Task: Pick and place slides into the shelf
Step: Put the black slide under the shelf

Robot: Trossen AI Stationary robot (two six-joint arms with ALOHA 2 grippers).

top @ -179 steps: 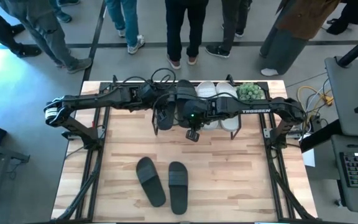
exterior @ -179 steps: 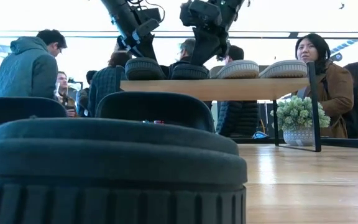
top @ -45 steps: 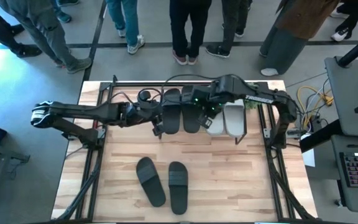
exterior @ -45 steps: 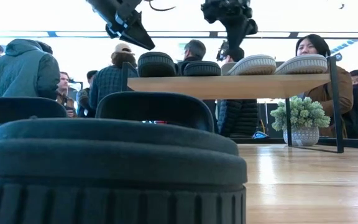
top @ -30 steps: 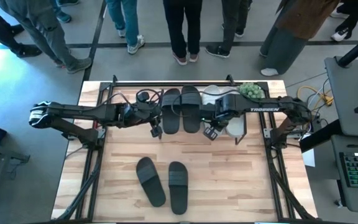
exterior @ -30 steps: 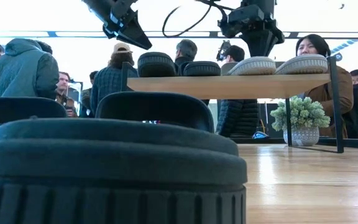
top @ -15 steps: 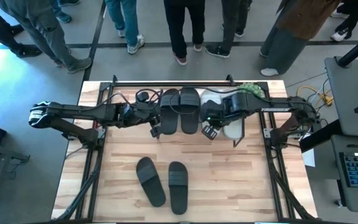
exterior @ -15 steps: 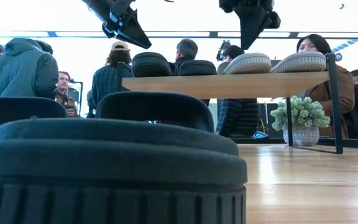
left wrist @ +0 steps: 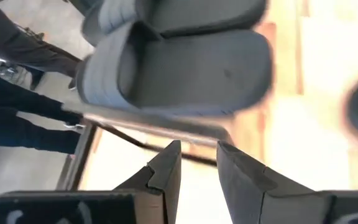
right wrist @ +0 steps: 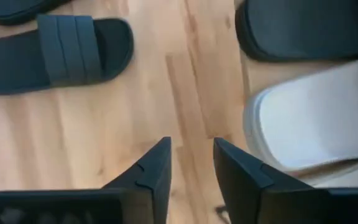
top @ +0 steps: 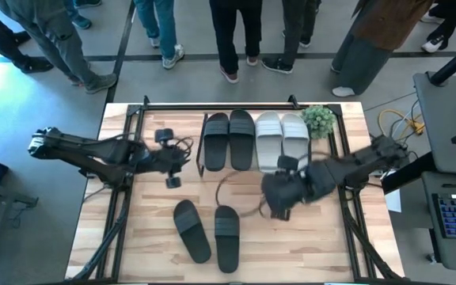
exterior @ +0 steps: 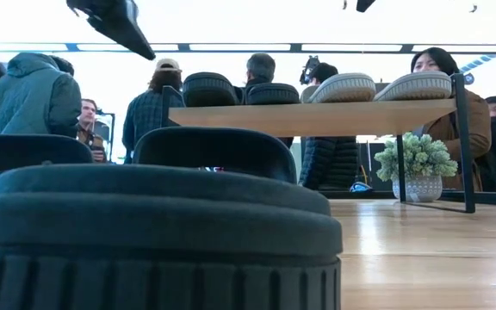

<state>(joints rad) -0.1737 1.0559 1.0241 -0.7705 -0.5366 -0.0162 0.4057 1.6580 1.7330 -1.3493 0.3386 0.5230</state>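
The shelf [exterior: 317, 118] stands at the table's far side. Four slides lie on its top board: two black ones [top: 216, 141] [top: 242, 139] and two pale ones [top: 268, 141] [top: 294, 139]. Two more black slides [top: 191, 229] [top: 227, 237] lie flat on the tabletop near the near edge. My left gripper [top: 172, 178] hovers left of the shelf's near-left corner, open by a narrow gap and empty [left wrist: 196, 149]. My right gripper [top: 279, 207] hovers over bare table in front of the pale slides, also open by a narrow gap and empty [right wrist: 191, 146].
A small potted plant [top: 319, 119] stands at the shelf's right end. A loop of cable [top: 240, 194] hangs near the right gripper. People stand beyond the far edge [top: 236, 39]. Bare wood lies between the shelf and the two loose slides [top: 291, 245].
Both grippers have drawn back from the shelf. The left one moved toward the table's left edge and slightly nearer. The right one swung toward the near edge, away from the pale slides, and rose out of the low view. The slides stayed in place.
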